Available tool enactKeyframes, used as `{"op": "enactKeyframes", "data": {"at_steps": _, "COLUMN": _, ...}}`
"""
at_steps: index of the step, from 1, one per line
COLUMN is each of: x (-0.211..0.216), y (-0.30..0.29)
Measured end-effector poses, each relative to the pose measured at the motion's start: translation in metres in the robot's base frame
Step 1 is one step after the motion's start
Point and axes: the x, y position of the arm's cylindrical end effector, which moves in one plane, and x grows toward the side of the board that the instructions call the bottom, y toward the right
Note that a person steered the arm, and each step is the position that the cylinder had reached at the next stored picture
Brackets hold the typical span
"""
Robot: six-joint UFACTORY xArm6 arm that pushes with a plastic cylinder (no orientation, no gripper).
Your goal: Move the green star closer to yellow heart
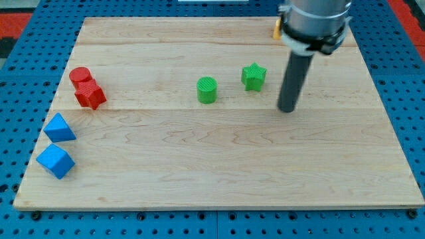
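Note:
The green star (253, 76) lies on the wooden board right of centre, toward the view's top. My tip (287, 109) rests on the board a short way to the star's right and slightly below it, not touching it. A small piece of a yellow block (275, 28), probably the yellow heart, shows at the view's top, mostly hidden behind the arm's body. A green cylinder (207, 89) stands to the left of the star.
A red cylinder (80, 76) and a red star (89, 95) sit together at the view's left. Below them lie a blue triangle block (59, 128) and a blue cube (54, 161) near the board's left edge (50, 113).

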Motion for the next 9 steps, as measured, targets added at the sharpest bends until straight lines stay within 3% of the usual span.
{"op": "enactKeyframes", "data": {"at_steps": 1, "x": -0.059, "y": -0.030}}
{"op": "enactKeyframes", "data": {"at_steps": 2, "x": -0.108, "y": 0.040}}
{"op": "enactKeyframes", "data": {"at_steps": 3, "x": -0.117, "y": 0.081}}
{"op": "enactKeyframes", "data": {"at_steps": 4, "x": -0.065, "y": 0.088}}
{"op": "enactKeyframes", "data": {"at_steps": 5, "x": -0.047, "y": 0.035}}
{"op": "enactKeyframes", "data": {"at_steps": 6, "x": -0.059, "y": -0.025}}
{"op": "enactKeyframes", "data": {"at_steps": 7, "x": -0.098, "y": -0.035}}
{"op": "enactKeyframes", "data": {"at_steps": 9, "x": -0.120, "y": 0.040}}
